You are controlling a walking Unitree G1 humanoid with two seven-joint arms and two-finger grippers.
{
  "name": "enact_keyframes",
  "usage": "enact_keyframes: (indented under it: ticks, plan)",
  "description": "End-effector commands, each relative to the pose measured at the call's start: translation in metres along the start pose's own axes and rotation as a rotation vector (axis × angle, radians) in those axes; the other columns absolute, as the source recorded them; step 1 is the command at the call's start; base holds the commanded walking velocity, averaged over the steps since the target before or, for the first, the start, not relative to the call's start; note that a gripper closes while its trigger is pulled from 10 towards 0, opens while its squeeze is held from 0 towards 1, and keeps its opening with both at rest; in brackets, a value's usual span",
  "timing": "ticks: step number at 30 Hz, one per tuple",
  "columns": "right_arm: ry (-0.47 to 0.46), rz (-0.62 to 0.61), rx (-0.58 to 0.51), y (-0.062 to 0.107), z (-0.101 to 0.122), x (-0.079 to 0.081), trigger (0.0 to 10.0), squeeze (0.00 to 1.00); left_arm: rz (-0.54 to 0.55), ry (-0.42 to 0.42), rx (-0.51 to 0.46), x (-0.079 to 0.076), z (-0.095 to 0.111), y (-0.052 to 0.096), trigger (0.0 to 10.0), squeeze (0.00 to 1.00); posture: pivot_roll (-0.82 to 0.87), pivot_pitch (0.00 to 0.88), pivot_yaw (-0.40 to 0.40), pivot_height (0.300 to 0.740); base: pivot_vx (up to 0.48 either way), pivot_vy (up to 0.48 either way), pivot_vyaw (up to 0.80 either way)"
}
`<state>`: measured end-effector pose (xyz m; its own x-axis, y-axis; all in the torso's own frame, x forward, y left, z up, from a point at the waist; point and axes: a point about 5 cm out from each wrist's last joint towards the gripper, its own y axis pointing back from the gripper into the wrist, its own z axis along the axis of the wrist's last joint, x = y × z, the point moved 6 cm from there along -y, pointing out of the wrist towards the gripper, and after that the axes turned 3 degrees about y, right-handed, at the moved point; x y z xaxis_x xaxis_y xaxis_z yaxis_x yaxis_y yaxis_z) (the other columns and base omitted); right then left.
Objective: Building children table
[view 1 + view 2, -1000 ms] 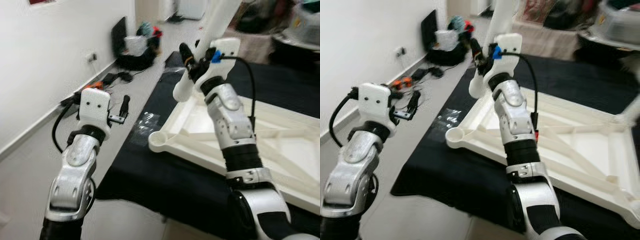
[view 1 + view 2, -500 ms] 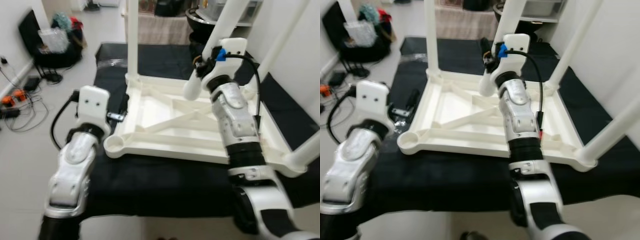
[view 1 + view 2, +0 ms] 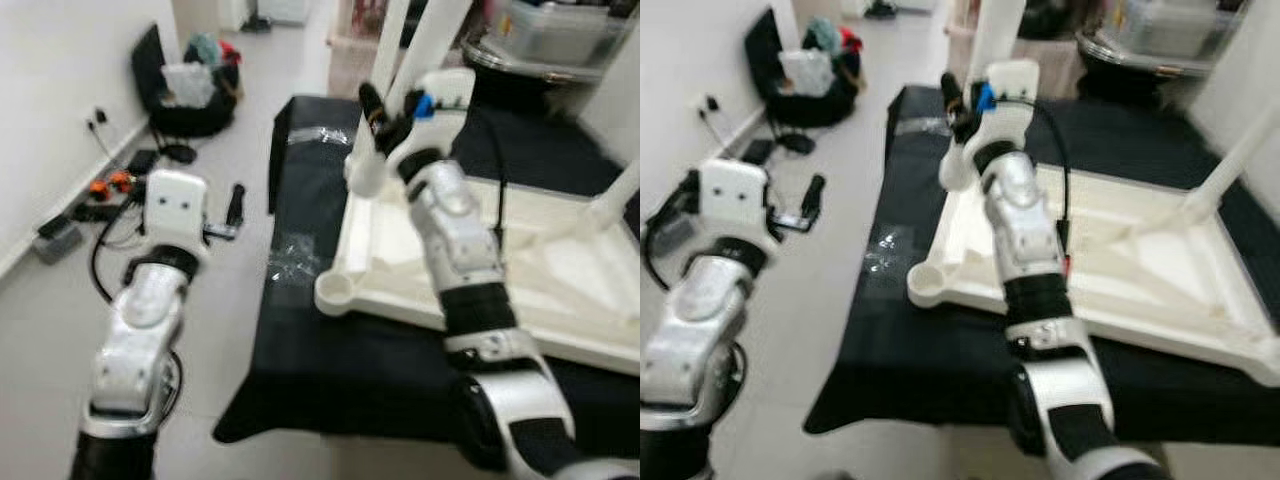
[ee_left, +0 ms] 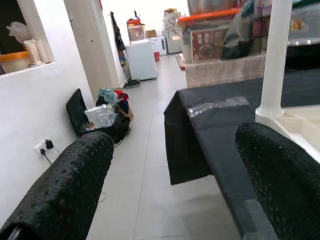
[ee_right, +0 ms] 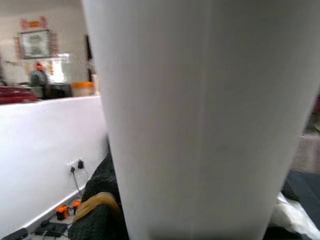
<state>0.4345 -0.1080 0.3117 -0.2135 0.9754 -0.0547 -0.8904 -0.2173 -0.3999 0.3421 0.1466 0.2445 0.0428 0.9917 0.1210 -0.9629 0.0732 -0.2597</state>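
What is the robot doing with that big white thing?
It is building a little table. The white tabletop lies upside down on a black cloth. The right gripper holds a white table leg above the tabletop. One corner socket near the robot has no leg in it yet. The left gripper is open and hangs over the floor.

Both head views are smearing with motion blur, most heavily toward the edges, where a pale wall and storage bins are dissolving into soft shapes. Even, bright indoor light is washing over the scene, leaving the white table frame nearly overexposed against the black cloth. The left wrist view is staying sharper, though its near black fingers are falling out of focus. The white table leg is sitting too close to the right wrist camera, blurring softly.
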Motion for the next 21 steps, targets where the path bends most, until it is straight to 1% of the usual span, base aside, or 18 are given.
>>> enact_keyframes:
  ticks: [1, 5, 7, 10, 15, 20, 21]
  plan:
    - [0.002, -0.005, -0.009, -0.0013, 0.0059, -0.0059, 10.0, 0.0, -0.012, 0.0, 0.0, -0.004, 0.0005, 0.0003, 10.0, 0.0, 0.06, 0.052, -0.073, 0.74, 0.0, 0.0, 0.0]
    - [0.005, -0.001, 0.013, -0.0023, 0.0023, -0.01, 10.0, 0.0, -0.015, 0.0, 0.004, -0.0046, -0.0015, 0.002, 10.0, 0.0, 0.06, 0.059, -0.075, 0.74, 0.0, 0.0, 0.0]
    - [-0.012, -0.009, 0.022, -0.0026, 0.0009, -0.0132, 10.0, 0.0, -0.013, 0.005, 0.011, -0.0042, -0.0032, 0.0034, 10.0, 0.0, 0.06, 0.059, -0.075, 0.74, 0.0, 0.0, 0.0]
    - [-0.017, -0.011, 0.024, -0.0027, 0.0006, -0.014, 10.0, 0.0, -0.011, 0.006, 0.018, -0.004, -0.0047, 0.0046, 10.0, 0.0, 0.06, 0.064, -0.076, 0.74, 0.0, 0.0, 0.0]
    - [-0.019, -0.008, 0.028, -0.0019, -0.001, -0.0133, 10.0, 0.0, -0.024, -0.018, 0.022, -0.0071, -0.0065, 0.0072, 10.0, 0.0, 0.06, 0.068, -0.076, 0.74, 0.0, 0.0, 0.0]
    - [-0.021, -0.007, 0.027, -0.0021, -0.0004, -0.0126, 10.0, 0.0, -0.025, -0.031, 0.024, -0.0081, -0.0065, 0.0058, 10.0, 0.0, 0.06, 0.067, -0.076, 0.74, 0.0, -0.422, 0.0]
    - [-0.021, -0.008, 0.025, -0.0023, 0.0002, -0.0128, 10.0, 0.0, -0.012, -0.024, 0.027, -0.0064, -0.0063, 0.0046, 10.0, 0.0, 0.06, 0.067, -0.076, 0.74, 0.0, 0.0, 0.0]
